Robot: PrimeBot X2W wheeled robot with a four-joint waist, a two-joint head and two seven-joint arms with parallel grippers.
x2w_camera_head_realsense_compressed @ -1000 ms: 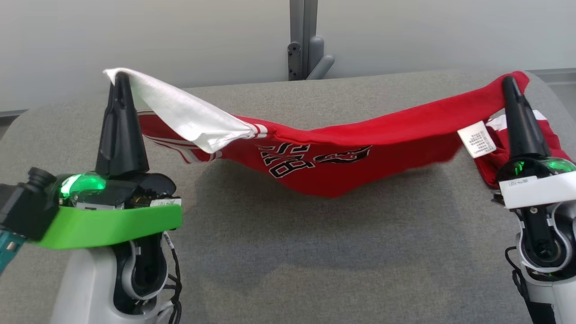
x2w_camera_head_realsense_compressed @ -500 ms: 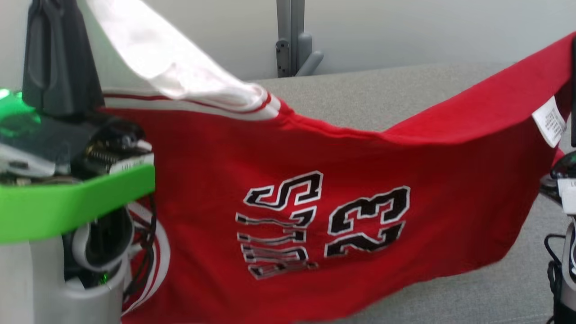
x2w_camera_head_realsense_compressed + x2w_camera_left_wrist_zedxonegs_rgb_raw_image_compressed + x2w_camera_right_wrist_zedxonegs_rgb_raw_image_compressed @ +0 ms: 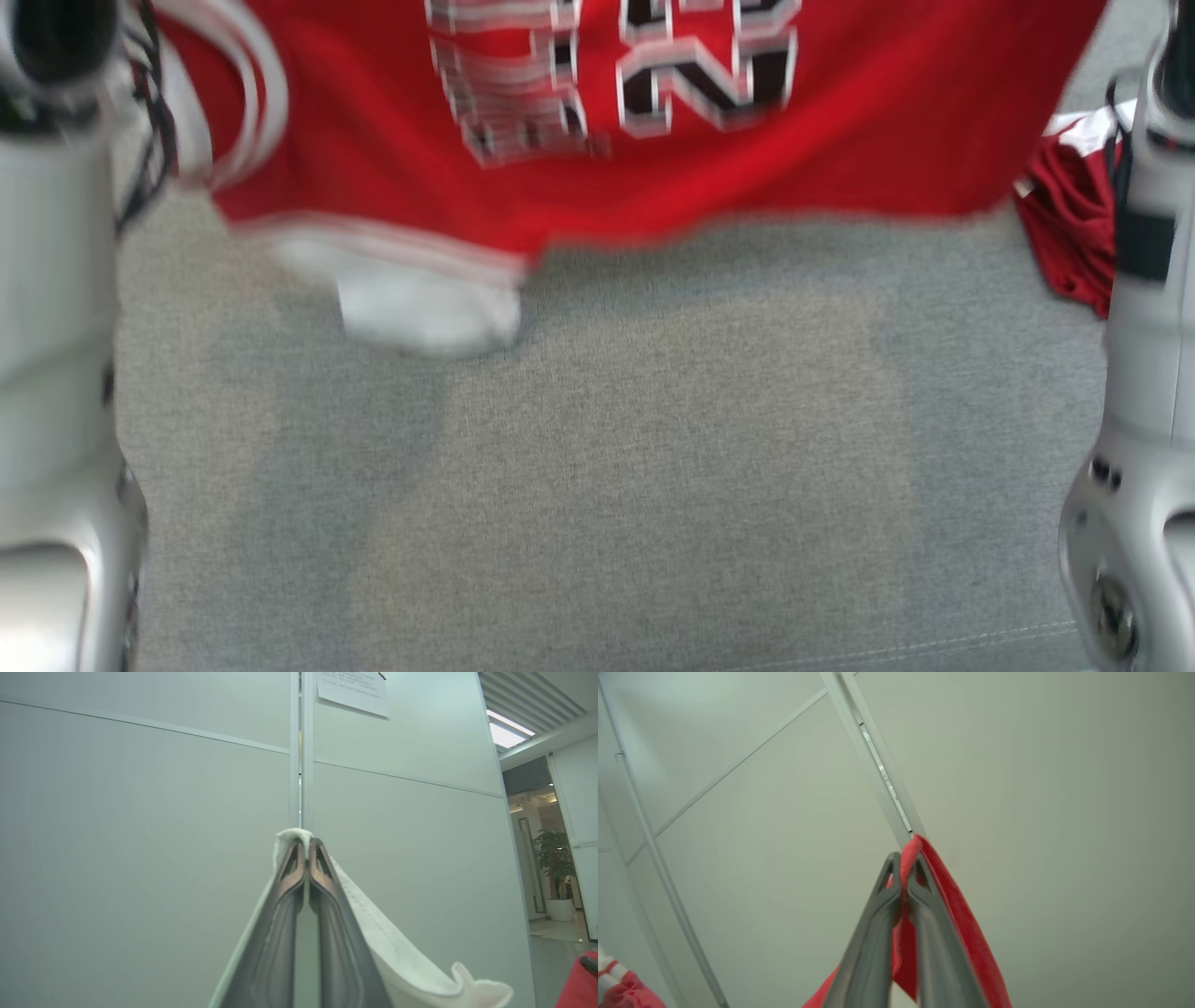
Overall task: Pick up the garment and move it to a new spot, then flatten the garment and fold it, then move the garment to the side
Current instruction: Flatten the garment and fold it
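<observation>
The garment (image 3: 653, 177) is a red jersey with black-and-white lettering. It hangs blurred across the top of the head view, its lower hem just above the grey table (image 3: 597, 467). A white sleeve (image 3: 420, 317) dangles below its left part. My pale forearms stand at both edges of that view. In the left wrist view my left gripper (image 3: 307, 842) is shut on the white fabric (image 3: 397, 961), which drapes over the fingertips. In the right wrist view my right gripper (image 3: 906, 858) is shut on a red edge of the garment (image 3: 962, 924). Both grippers point up toward the wall.
Grey cloth covers the table in front of me. A bunch of red fabric (image 3: 1064, 233) lies on it beside my right forearm. Behind stands a pale panel wall with a metal seam post (image 3: 301, 765) and a paper sheet (image 3: 352, 690). A potted plant (image 3: 558, 872) stands far off.
Both arms have raised the garment from a low sag over the table to a full hang. The head view has shifted downward, so the grippers have left its top edge.
</observation>
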